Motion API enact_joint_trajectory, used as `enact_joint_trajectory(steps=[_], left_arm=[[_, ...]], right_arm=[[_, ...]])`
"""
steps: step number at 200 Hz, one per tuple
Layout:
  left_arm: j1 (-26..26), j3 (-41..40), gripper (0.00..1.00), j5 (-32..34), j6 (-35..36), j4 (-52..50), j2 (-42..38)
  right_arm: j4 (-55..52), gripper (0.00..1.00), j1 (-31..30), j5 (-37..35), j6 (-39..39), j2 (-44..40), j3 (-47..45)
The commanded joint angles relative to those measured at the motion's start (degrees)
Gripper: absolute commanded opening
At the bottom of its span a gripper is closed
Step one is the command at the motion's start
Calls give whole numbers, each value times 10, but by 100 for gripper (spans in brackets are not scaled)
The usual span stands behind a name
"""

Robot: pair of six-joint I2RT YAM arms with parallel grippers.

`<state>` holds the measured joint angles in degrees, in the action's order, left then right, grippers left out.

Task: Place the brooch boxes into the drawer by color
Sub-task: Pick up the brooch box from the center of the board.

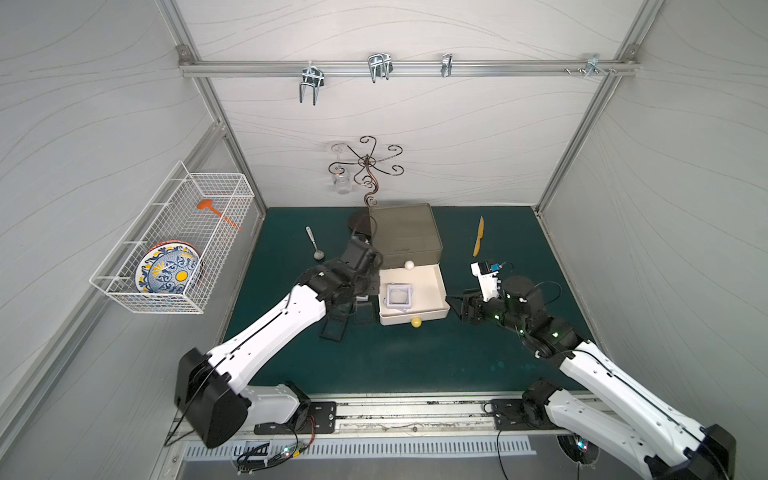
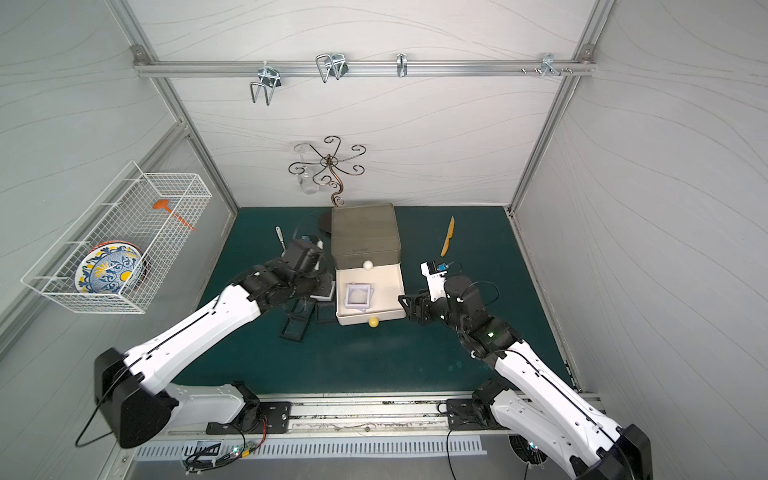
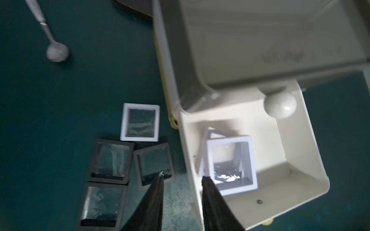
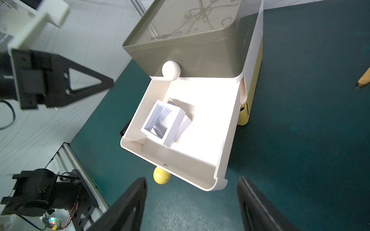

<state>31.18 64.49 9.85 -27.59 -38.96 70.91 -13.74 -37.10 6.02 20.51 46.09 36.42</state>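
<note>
We look down on a dark green table (image 1: 415,365). Toward its far middle stands a small boxy drawer chest (image 1: 405,232) with an olive-grey top tier and a yellow base. Its white middle drawer (image 1: 430,286) is pulled out toward the robot.

The right gripper (image 4: 192,179) hovers just beside that drawer's front corner. Its jaws are spread wide and there is nothing between them. The left gripper (image 3: 183,177) hangs over the drawer's opposite side wall. Its jaws are partly apart and hold nothing.

Inside the open drawer, white-rimmed brooch boxes (image 3: 230,166) lie stacked askew, the top one tilted on those beneath. We cannot tell whether there are two or three.

On the table just beside the chest, on the left arm's side, lie three black-rimmed brooch boxes (image 3: 111,160) close together. One more white-rimmed brooch box (image 3: 140,122) lies flat beside them, nearer the chest's back.

A white ball knob (image 4: 171,70) sits on the olive tier's front. A yellow ball knob (image 4: 161,176) shows at the white drawer's front edge.
</note>
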Motion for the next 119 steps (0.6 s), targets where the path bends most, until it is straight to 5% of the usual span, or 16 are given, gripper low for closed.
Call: enact_joint_trajectory(steps=[1,51,119], left_arm=[[-78,-38,36,-60,26,13,-4],[-166,-45,36,-158,68,65,121],[-168,46,39,-127,100,68,308]], right_arm=[[14,76,2,-6,-7,0,-14],[24,77,2,-8,-4,9,-17],[21,78,2,-22,-2,-1,-35]])
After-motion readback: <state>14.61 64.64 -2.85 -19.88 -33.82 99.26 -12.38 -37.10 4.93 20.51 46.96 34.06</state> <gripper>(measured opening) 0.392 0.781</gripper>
